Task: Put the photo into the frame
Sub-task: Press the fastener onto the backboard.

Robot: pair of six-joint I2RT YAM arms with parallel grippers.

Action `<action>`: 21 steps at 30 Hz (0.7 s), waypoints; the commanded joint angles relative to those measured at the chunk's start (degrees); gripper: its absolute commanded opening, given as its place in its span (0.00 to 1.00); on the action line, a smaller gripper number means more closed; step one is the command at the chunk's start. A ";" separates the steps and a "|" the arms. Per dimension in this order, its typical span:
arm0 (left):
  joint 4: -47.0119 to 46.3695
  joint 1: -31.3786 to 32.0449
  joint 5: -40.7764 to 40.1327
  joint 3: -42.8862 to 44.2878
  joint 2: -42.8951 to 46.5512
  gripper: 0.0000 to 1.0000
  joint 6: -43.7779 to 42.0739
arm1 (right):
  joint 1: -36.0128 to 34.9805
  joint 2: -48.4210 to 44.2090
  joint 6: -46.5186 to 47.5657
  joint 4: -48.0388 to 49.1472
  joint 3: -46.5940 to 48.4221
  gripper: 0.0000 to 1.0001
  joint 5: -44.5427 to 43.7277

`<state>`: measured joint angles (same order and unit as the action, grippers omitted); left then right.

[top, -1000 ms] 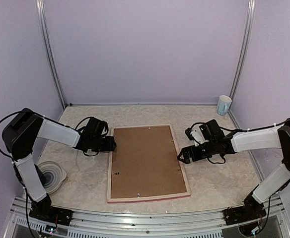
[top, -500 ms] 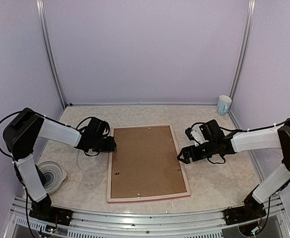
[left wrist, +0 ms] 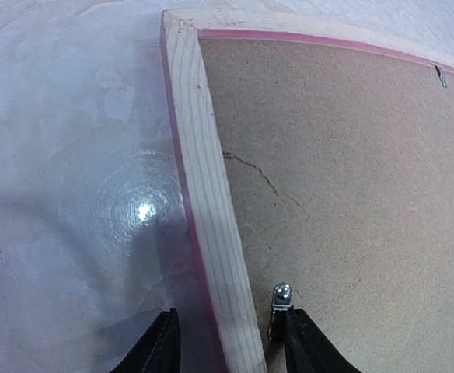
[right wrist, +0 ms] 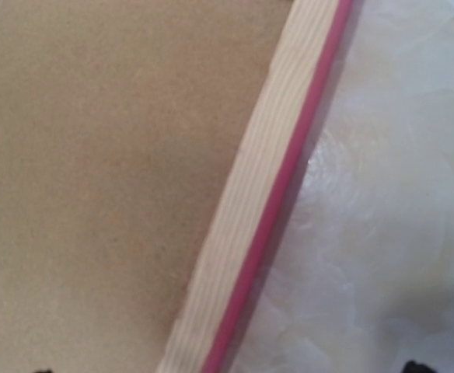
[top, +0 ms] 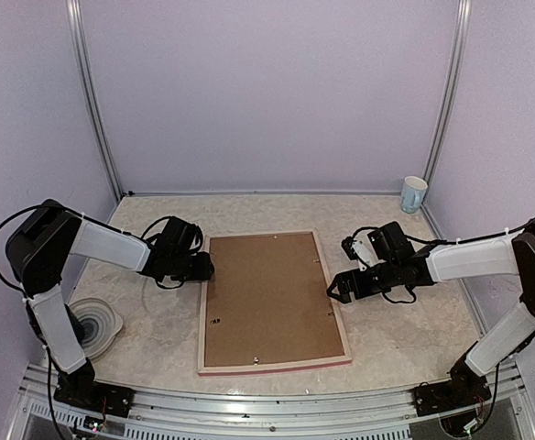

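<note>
both grippers at the long sides of the face-down frame

the frame (top: pixel 274 365) lies flat in the middle of the bench (top: pixel 405 335), pale wood back upward, with its pink-red face showing only as a thin line along the outer edge. it lies a little askew, with one short side towards the near edge of the bench and the other towards the far edge. a brown backing board (top: pixel 267 298) fills its opening.

the left gripper (top: pixel 203 267) sits low at the frame's left rail, nearer the far left corner of the frame than the near one. in the left wrist view its fingers (left wrist: pixel 161 350) stand apart and straddle the rail, one over the bare bench outside the pink edge and the other over the backing board, just beside a small metal clip (left wrist: pixel 281 299). a gap shows between the outer finger and the rail, so nothing is clamped.

the right gripper (top: pixel 338 287) is at the frame's right rail, about midway along it. its fingers are spread wide: the right wrist view shows only dark tips (right wrist: pixel 410 366) at the bottom corners, with board, wooden rail and bench between them. nothing is held.

a pale mug (top: pixel 413 194) stands upright at the far right corner of the bench. a round grey dish with a dark swirl (top: pixel 93 325) lies near the left edge, towards the near corner.
</note>
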<state>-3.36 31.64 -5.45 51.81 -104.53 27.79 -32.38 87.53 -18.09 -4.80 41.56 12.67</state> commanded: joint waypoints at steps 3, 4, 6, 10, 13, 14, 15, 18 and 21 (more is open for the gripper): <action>1.86 -0.09 -0.17 0.05 -1.34 0.43 -0.13 | 0.43 0.01 -0.53 0.78 -0.61 0.97 0.43; 1.82 -0.16 -0.09 -0.02 -1.37 0.42 -0.11 | 0.39 0.01 -0.59 0.78 -0.54 0.97 0.43; 1.78 -0.17 -0.12 -0.09 -1.36 0.41 0.02 | 0.39 0.06 -0.54 0.68 -0.49 0.97 0.43; 1.71 -0.26 -0.24 -0.13 -1.24 0.40 0.24 | 0.42 0.14 -0.46 0.60 -0.28 0.97 0.52; 1.70 -0.34 -0.22 -0.13 -1.10 0.39 0.33 | 0.39 0.34 -0.43 0.50 -0.17 0.97 0.52; 1.73 -0.35 -0.19 -0.11 -1.10 0.37 0.33 | 0.37 0.36 -0.41 0.54 -0.10 0.97 0.63; 1.69 -0.35 -0.15 -0.13 -1.09 0.37 0.38 | 0.43 0.41 -0.45 0.50 -0.08 0.97 0.63; 1.77 -0.43 -0.17 -0.13 -1.07 0.36 0.33 | 0.39 0.50 -0.32 0.43 0.16 0.97 0.61; 1.78 -0.52 -0.26 -0.22 -1.03 0.33 0.42 | 0.39 0.62 -0.37 0.33 0.35 0.97 0.69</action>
<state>-3.57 31.64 -4.91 51.81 -104.53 28.25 -32.38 87.53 -18.11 -4.80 41.56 12.84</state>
